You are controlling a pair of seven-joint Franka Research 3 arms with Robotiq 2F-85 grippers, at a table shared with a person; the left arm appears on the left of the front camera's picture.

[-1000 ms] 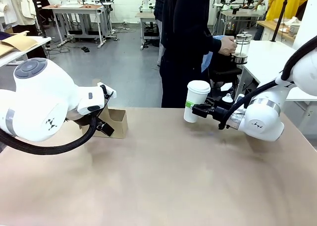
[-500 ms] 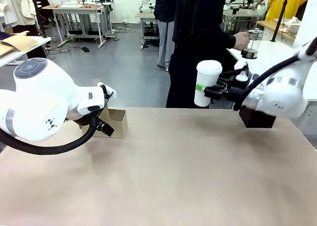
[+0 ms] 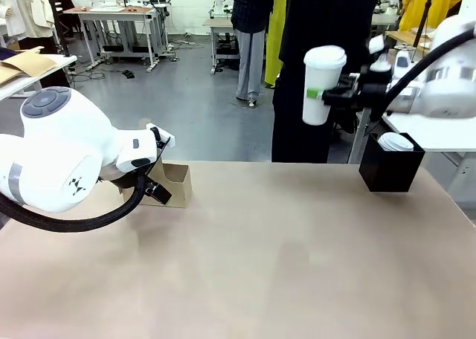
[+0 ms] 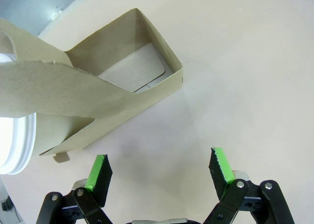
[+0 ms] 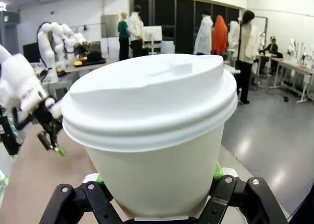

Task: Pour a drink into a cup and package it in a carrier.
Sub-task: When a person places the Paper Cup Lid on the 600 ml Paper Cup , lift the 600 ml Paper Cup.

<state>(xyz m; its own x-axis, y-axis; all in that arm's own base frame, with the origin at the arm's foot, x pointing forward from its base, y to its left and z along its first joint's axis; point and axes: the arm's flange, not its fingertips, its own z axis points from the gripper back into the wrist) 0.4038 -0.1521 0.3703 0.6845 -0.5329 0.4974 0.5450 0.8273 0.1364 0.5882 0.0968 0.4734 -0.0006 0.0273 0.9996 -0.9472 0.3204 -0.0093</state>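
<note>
Holding the cup high in the upper right of the front view, the right pincer is clenched on its lower body, green pads on either side. The cup is upright with a white lid on and well above the counter, in front of a person in dark clothes. Upright and low-gripped probably to keep any contents from spilling; cannot tell whether it is filled. The carrier sits on the counter at centre left of the front view, behind the bulky left arm. The left pincer hangs just over it, released, jaws spread wide and nothing between them, fingertips near the carrier's edge but apart from it. One rectangular slot is empty in the upper middle of the left wrist view. A white round rim shows at that view's left edge; cannot tell what it is. The left pincer is likely waiting to steady the carrier when the cup comes over. A black box at right on the counter holds a stack of white lids. Packaging is not yet done.
</note>
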